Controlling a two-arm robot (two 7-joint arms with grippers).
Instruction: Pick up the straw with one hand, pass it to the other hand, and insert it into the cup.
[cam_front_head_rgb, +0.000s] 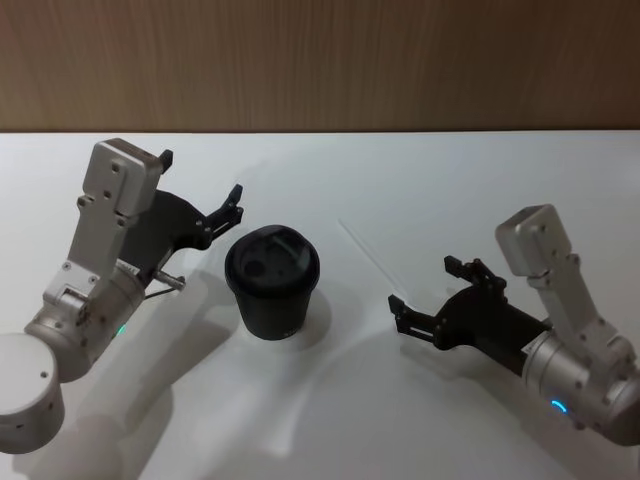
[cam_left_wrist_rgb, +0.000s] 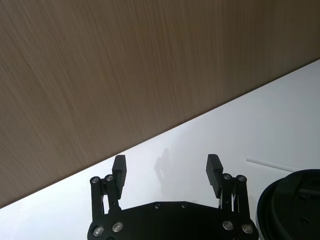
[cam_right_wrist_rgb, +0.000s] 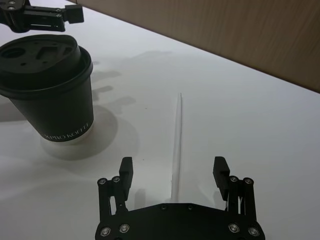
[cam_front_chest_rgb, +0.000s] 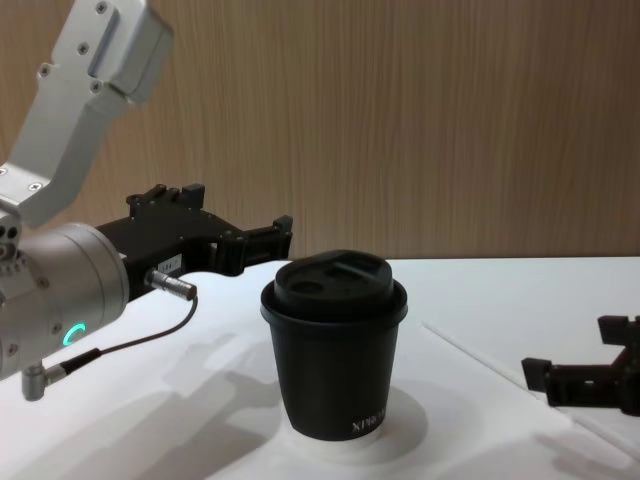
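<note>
Standing upright just left of centre in the head view, a matte black paper cup (cam_front_head_rgb: 272, 283) with a black plastic sip lid rests on a plain white tabletop (cam_front_head_rgb: 400, 170); small white lettering runs round its base. A thin, straight white straw (cam_front_head_rgb: 370, 258) lies flat on the table right of centre, apart from the cup, slanting from mid-frame down toward the lower right. A brown wood-grain wall (cam_front_head_rgb: 320, 60) fills the top of the frame.

The right gripper (cam_front_head_rgb: 425, 287), black and slim-fingered on a silver-grey cylindrical wrist, reaches in from the lower right corner. Its fingers are spread wide and grasp nothing. In the right wrist view the straw's near end runs between the two fingers, touching neither, while the cup stands farther off with the other gripper beyond it.

The left gripper (cam_front_head_rgb: 200, 183), a matching black one on a silver-grey wrist, sits in the left half of the frame, just beside the cup's lid on its upper left. It too is released, fingers parted and empty. In the chest view it hovers low above the table, and a green ring light (cam_front_chest_rgb: 70, 335) glows on its wrist at the left edge.
</note>
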